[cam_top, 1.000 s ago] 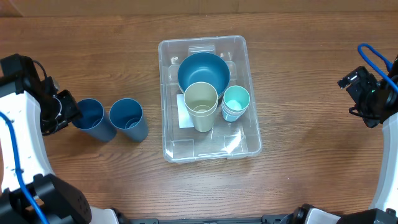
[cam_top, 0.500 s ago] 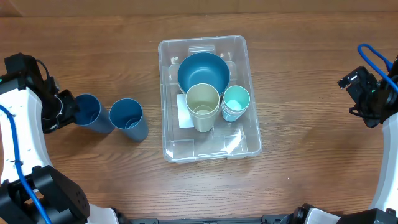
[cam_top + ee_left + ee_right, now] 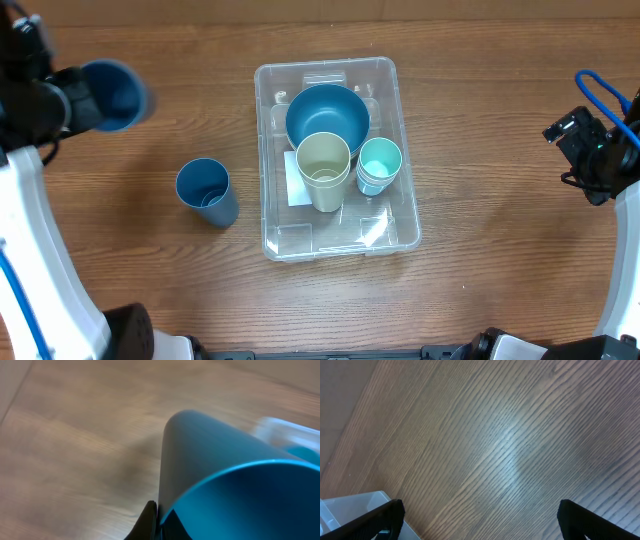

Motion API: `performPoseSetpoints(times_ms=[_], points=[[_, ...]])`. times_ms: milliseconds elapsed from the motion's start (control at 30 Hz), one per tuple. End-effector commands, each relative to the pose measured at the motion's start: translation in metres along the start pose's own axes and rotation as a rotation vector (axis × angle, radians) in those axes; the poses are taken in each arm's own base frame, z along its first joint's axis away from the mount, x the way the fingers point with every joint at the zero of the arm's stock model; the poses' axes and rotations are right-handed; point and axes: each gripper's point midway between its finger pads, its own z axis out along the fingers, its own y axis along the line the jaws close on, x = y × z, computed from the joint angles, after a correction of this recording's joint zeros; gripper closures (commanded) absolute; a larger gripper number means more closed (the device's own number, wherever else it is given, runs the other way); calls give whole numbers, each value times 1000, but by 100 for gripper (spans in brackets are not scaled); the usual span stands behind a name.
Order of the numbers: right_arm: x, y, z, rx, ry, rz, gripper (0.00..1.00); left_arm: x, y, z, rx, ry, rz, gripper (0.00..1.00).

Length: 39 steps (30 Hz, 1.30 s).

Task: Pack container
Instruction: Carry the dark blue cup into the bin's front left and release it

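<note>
A brown wood-grain table (image 3: pixel 480 120) was spread under everything, nothing fancy. Closest in on the left side, a dark blue cup (image 3: pixel 205 190) was left standing upright on the bare wood, a little way off the container's left wall and not touching it.

The container (image 3: pixel 310 240) was parked pretty much dead centre of the table, long side running near to far. Its near end was bare clear plastic. A white label (image 3: pixel 293 182) could be seen on the base, partly covered by a beige cup (image 3: pixel 323 165) stood upright around the middle. Just beside that on the right, a stack of mint-green cups (image 3: pixel 379 162) was set, also upright. The far end was taken up by a big blue bowl (image 3: pixel 327 115), with the beige cup's rim overlapping its near edge from above.

Over at the right edge, the right gripper (image 3: pixel 479 522) was held above plain wood with its fingers (image 3: pixel 385 515) spread wide and nothing between them; a corner of the container was just caught low in the wrist view.

Farthest back on the left, the left gripper (image 3: pixel 72 102) was clamped on a second blue cup (image 3: pixel 110 95), which was held up off the table and tipped over toward the right. That wrist view was badly blurred.
</note>
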Motion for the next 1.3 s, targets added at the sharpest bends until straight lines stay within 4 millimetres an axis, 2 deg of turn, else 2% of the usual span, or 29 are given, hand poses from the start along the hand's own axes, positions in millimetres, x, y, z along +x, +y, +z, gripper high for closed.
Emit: performPoseSetpoints(times_ms=[0,33,267,500,800,1000,1067,1267], points=[[-4,2,-2,-7,-11,10,0,8,-61,-45,166,-87,162,96],[-4,2,-2,-7,-11,10,0,18,-85,-51,226,-81,222,96],[-4,2,-2,-7,-11,10,0,62,-157,-60,381,5,369,96],[-4,2,-2,-7,-11,10,0,103,-194,-65,456,83,495,96],[-4,2,-2,-7,-11,10,0,147,-224,-74,549,175,620,96],[-4,2,-2,-7,-11,10,0,173,-228,-51,496,272,677,96],[-4,2,-2,-7,-11,10,0,182,-230,-37,464,304,699,96],[-4,2,-2,-7,-11,10,0,204,-261,-2,481,308,786,96]])
